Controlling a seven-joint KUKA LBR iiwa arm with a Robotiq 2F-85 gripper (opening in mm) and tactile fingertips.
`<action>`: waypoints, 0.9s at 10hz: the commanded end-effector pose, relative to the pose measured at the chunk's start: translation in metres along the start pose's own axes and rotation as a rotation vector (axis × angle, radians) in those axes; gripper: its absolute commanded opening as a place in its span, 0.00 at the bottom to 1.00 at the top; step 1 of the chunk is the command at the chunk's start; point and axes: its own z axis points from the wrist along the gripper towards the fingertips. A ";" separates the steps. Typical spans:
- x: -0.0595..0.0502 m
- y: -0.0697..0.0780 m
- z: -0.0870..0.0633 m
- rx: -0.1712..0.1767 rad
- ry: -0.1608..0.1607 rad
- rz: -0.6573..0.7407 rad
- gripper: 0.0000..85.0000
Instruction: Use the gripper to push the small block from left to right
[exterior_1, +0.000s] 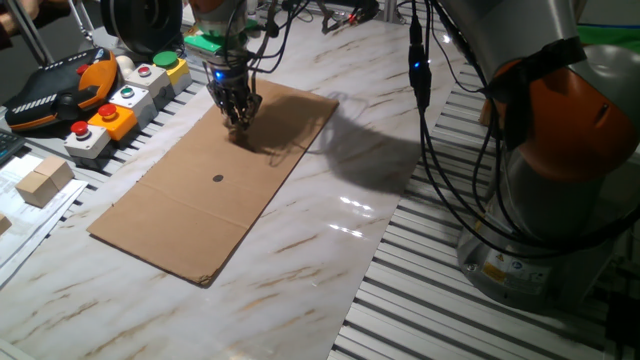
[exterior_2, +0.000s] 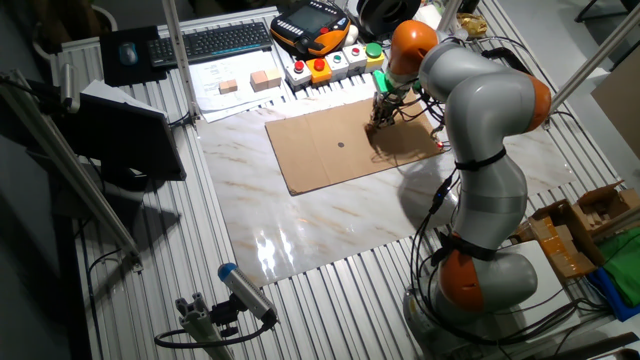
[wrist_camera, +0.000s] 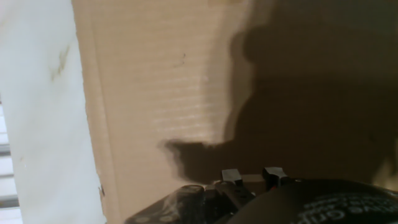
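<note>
My gripper (exterior_1: 238, 118) stands fingers-down on the far part of a flat cardboard sheet (exterior_1: 200, 215), with its blue light lit and a green fitting above it. Its thin dark fingers are drawn close together, tips at or just above the cardboard. It also shows in the other fixed view (exterior_2: 378, 120) on the sheet (exterior_2: 320, 165). In the hand view the two fingertips (wrist_camera: 231, 176) show at the bottom edge over shadowed cardboard (wrist_camera: 155, 93). No small block shows plainly on the sheet. It may be hidden under the hand.
A black dot (exterior_1: 218, 179) marks the sheet's middle. Two wooden blocks (exterior_2: 229, 87) (exterior_2: 266, 78) lie on paper off the sheet, one visible at the left (exterior_1: 45, 180). Button boxes (exterior_1: 120, 105) and an orange pendant (exterior_1: 60, 90) line the far edge. The arm's base (exterior_2: 480, 280) stands beside the marble top.
</note>
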 end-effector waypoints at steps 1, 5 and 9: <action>0.002 0.000 0.000 0.000 0.003 0.001 0.01; 0.012 -0.001 -0.001 0.003 0.006 0.005 0.01; 0.020 -0.001 -0.001 0.003 0.006 -0.004 0.01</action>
